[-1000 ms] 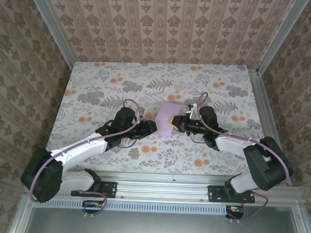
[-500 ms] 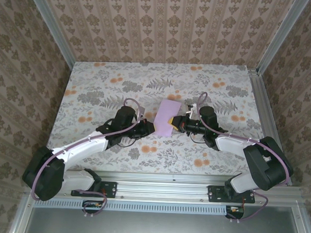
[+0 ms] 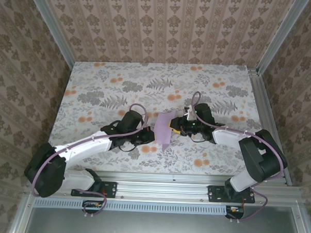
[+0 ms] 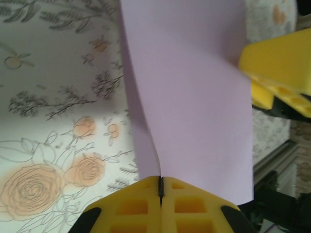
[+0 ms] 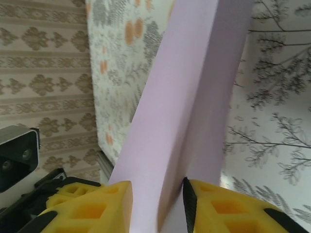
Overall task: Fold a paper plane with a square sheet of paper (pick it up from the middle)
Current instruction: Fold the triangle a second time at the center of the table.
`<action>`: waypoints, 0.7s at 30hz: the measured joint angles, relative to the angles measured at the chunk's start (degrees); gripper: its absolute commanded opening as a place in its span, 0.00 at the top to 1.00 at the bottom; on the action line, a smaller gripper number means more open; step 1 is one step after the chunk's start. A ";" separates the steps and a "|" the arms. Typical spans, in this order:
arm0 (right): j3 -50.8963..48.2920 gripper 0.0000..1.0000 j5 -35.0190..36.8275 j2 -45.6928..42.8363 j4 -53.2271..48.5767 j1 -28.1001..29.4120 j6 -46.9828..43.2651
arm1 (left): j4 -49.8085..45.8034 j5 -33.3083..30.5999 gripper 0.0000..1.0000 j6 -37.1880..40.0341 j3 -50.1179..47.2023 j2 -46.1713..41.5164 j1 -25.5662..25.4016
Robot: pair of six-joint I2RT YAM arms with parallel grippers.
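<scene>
Square sheet of paper (image 3: 163,131): lavender, at the centre of the top view, held up off the floral surface (image 3: 105,88). It hangs in the air, bowed into a loose fold, between the two end effectors.
Left end effector (image 4: 160,188): clenched on the sheet's near edge, with its yellow fingers pressed together at the bottom of the left wrist view.
Right end effector (image 5: 158,201): released, fingers parted, with the fold running through the gap. Whether either pad touches the paper is hard to tell.
</scene>
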 measured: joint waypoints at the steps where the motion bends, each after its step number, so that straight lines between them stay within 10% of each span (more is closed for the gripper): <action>1: 0.46 0.63 0.09 0.66 -1.22 -0.04 -1.07 | -0.59 -0.46 0.94 0.17 0.09 0.61 -0.39; 12: 0.90 0.67 0.22 3.69 -6.29 -0.28 -6.05 | -1.16 -1.92 0.94 1.27 4.90 8.55 -3.58; 21: 3.04 0.52 5.27 2.64 -18.32 -1.05 -13.62 | -0.39 -1.88 0.93 1.73 7.63 14.80 -5.60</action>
